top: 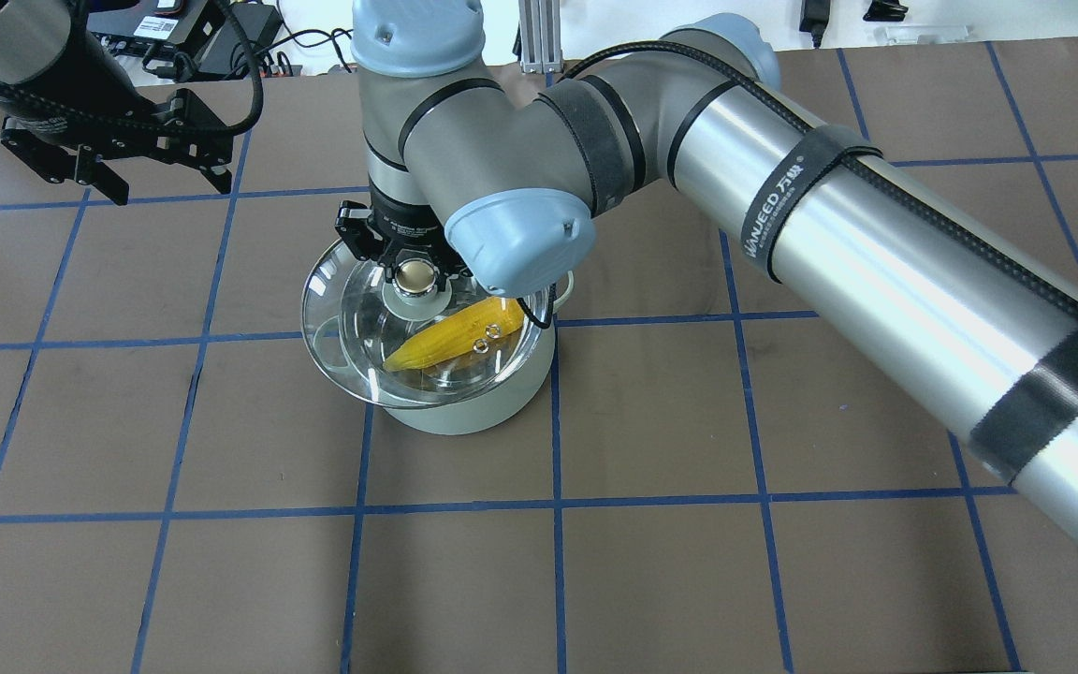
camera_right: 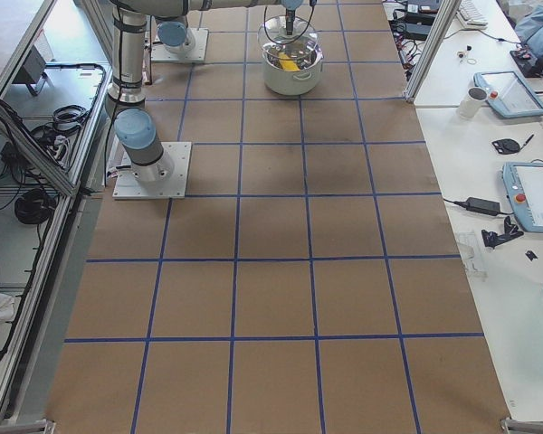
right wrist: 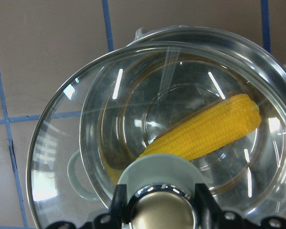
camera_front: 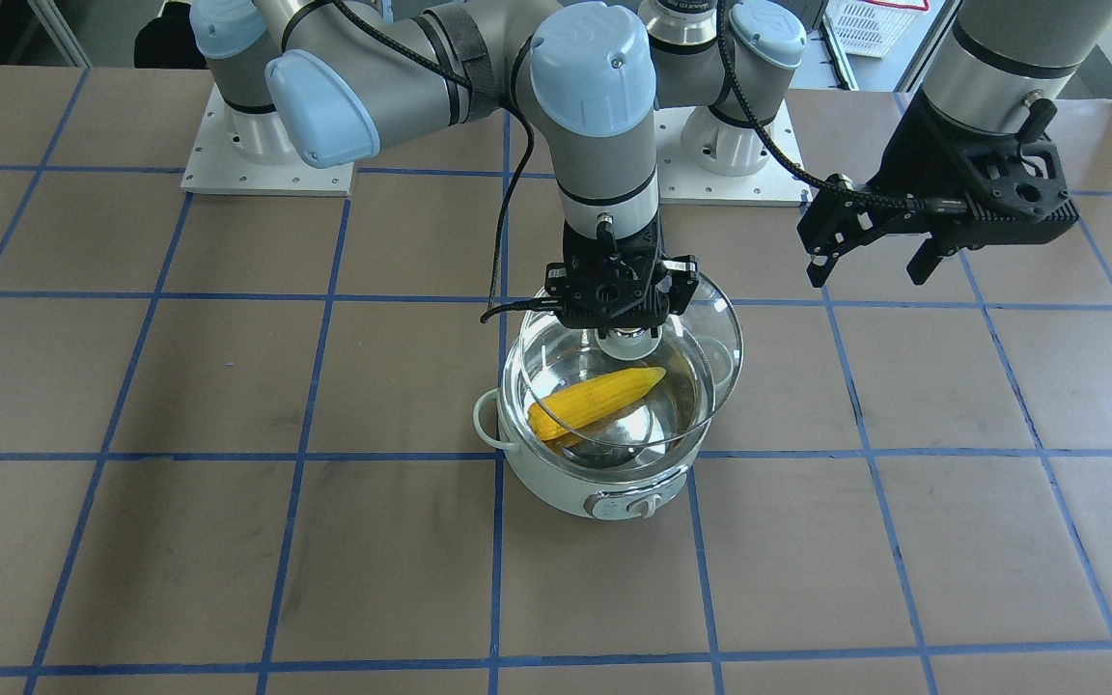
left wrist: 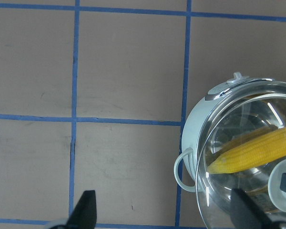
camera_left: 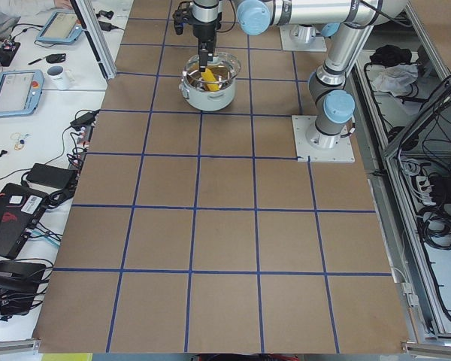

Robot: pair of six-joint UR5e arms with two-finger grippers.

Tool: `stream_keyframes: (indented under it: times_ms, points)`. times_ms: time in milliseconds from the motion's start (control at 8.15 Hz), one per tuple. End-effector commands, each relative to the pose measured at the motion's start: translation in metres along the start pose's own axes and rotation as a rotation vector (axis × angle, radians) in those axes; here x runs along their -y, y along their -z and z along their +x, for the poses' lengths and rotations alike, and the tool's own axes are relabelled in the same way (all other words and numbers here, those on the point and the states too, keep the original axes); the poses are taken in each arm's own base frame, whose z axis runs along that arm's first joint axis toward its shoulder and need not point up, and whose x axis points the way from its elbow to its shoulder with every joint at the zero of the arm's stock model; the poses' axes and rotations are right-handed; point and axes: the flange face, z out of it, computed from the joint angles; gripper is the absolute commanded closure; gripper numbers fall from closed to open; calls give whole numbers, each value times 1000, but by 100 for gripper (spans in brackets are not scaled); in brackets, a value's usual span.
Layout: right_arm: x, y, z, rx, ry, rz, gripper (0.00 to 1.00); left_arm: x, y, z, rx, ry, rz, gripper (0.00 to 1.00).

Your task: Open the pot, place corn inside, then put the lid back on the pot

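The pale mint pot (camera_front: 604, 492) stands mid-table with the yellow corn (camera_front: 599, 396) lying inside its steel bowl. My right gripper (camera_front: 625, 334) is shut on the ball knob (top: 415, 274) of the glass lid (camera_front: 715, 333). It holds the lid just above the pot, shifted toward my left side and not seated on the rim. The right wrist view shows the corn (right wrist: 209, 133) through the lid glass (right wrist: 62, 157). My left gripper (camera_front: 867, 275) is open and empty, raised off to the pot's side; it also shows in the overhead view (top: 169, 187).
The table (top: 689, 562) is brown with a blue tape grid. The two arm base plates (camera_front: 266, 154) sit at the robot's edge. My right arm's long forearm (top: 876, 243) crosses over the table's right half. A desk with tablets (camera_right: 525, 190) runs along the table side opposite the arm bases.
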Motion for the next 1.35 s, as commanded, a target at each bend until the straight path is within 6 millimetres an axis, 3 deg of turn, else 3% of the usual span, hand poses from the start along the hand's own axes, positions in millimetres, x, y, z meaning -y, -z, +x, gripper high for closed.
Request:
stream_keyframes:
  times_ms: [0, 1227]
  points:
    - [1, -14, 2, -14, 0, -17, 92, 2, -3, 0, -6, 25, 1, 0]
    - [9, -16, 8, -36, 32, 17, 92, 7, -12, 12, -76, 34, -11, 0]
